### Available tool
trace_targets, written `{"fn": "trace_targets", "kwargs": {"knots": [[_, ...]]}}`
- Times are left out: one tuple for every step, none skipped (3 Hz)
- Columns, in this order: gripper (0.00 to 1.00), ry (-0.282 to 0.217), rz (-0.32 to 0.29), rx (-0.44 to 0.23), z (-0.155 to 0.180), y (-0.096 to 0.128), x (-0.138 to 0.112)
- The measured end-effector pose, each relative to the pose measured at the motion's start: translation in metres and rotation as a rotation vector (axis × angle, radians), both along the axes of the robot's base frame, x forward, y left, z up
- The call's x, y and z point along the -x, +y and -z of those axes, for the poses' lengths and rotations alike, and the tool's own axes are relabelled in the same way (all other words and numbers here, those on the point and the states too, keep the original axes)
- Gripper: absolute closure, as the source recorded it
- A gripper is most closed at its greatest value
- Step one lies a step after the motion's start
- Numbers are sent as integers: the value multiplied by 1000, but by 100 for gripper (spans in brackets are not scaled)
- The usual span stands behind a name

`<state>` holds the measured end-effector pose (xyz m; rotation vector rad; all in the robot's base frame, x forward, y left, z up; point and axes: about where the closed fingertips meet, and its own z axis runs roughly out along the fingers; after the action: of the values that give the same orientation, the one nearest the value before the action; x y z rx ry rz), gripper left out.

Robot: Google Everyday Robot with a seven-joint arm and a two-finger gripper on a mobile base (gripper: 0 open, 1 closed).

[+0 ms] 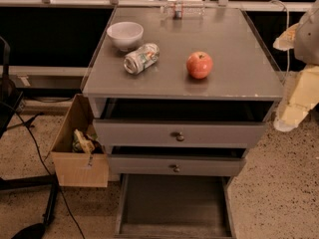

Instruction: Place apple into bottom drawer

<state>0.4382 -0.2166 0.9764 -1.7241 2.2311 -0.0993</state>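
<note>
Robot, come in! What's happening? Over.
Gripper right of cabinet, away from apple. Apple sits on cabinet top. Bottom drawer open. Can and bowl left of apple.

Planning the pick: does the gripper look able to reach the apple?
Probably yes: the gripper hangs right of the cabinet, the apple sits on its top, and the can and bowl lie on the apple's far side.

Apple [200,64] red-orange, yellowish patch; bottom drawer [174,199] grey; bowl [125,34] white — cream pincer [292,109] at right edge.

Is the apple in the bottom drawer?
No, the apple sits on the cabinet top; the end effector hangs at the picture's right edge.
</note>
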Motion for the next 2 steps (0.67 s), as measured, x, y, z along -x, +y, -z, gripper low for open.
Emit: {"fn": "trace_targets", "kwargs": {"knots": [[0,0,0,0,0,0,0],[0,-38,14,2,-6,7,-1]]}}
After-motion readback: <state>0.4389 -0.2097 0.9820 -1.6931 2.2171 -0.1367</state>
